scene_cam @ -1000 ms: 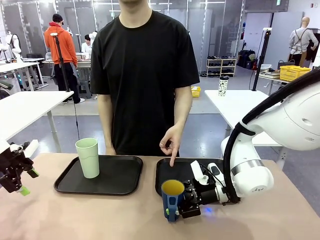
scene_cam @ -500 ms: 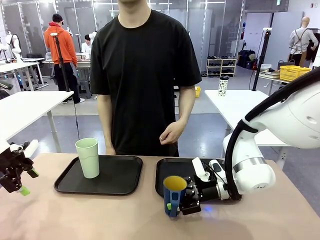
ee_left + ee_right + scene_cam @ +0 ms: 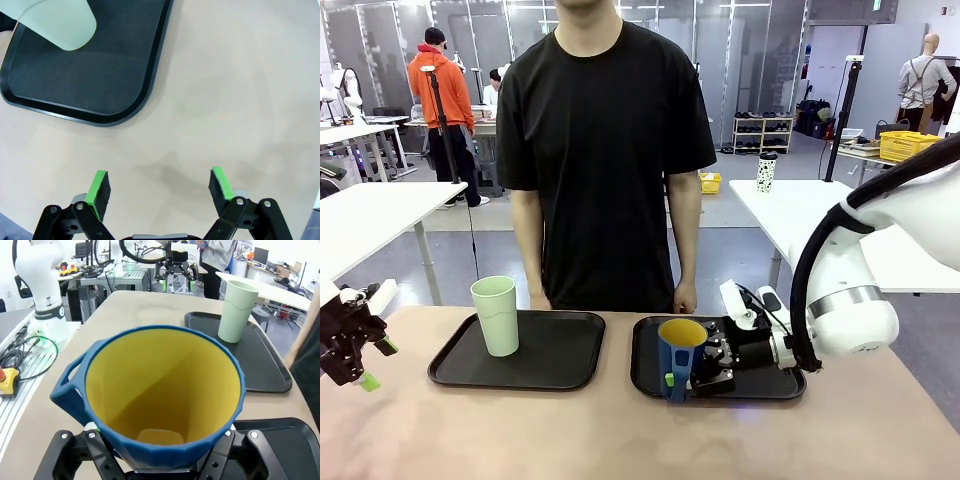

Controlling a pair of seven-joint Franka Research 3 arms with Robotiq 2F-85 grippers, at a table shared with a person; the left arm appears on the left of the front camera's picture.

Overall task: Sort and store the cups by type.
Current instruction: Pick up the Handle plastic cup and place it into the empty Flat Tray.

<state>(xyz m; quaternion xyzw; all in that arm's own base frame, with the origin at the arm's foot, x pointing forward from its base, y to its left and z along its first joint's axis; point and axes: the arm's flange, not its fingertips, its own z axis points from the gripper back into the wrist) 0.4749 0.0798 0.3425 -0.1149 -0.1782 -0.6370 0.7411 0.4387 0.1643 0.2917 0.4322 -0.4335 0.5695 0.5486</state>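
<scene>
Carried toward the far side since a second ago, the blue mug now hangs over the near-left corner of the right tray, grasped upright by the right hand, its handle facing the near edge. Gone too is the person's pointing finger; that arm now hangs straight down. At nine o'clock on the tan surface, the left hand hovers spread and empty. At ten o'clock, the green tumbler stands upright on the left tray.
</scene>
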